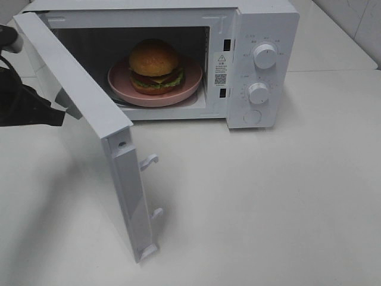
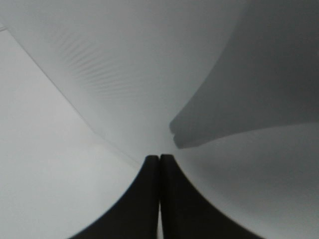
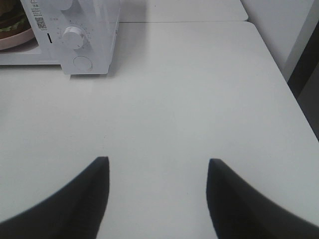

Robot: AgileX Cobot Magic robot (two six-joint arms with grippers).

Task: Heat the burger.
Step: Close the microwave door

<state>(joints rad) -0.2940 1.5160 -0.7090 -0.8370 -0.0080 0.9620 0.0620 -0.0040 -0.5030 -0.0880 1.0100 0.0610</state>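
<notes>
- inside the open microwave (image 1: 262, 24), at the back of the bench (image 1: 268, 196), the burger (image 1: 155, 65) sits upright on a pink plate (image 1: 128, 92), roughly in the middle of the cavity.
- the bun is glossy and golden-brown, with lettuce, cheese and tomato showing at the front edge.
- the microwave door (image 1: 77, 89) stands swung wide toward the left front, with its two latch hooks (image 1: 149, 161) pointing out over the bench.
- on the control panel right of the cavity there is an upper knob (image 1: 265, 55), a lower knob (image 1: 258, 93) and a round button (image 1: 252, 117) below them.
- the left arm (image 1: 24, 101) is on the outer side of the door, at the left edge.
- the left claw (image 2: 159, 162) has its two dark fingers pressed together, with nothing between them, close up to a white surface that looks like the door's outer face; the view is too blurred to tell if it touches.
- the right claw (image 3: 157, 160) hangs over bare bench, well to the right of the microwave, jaws spread wide and holding nothing.
</notes>
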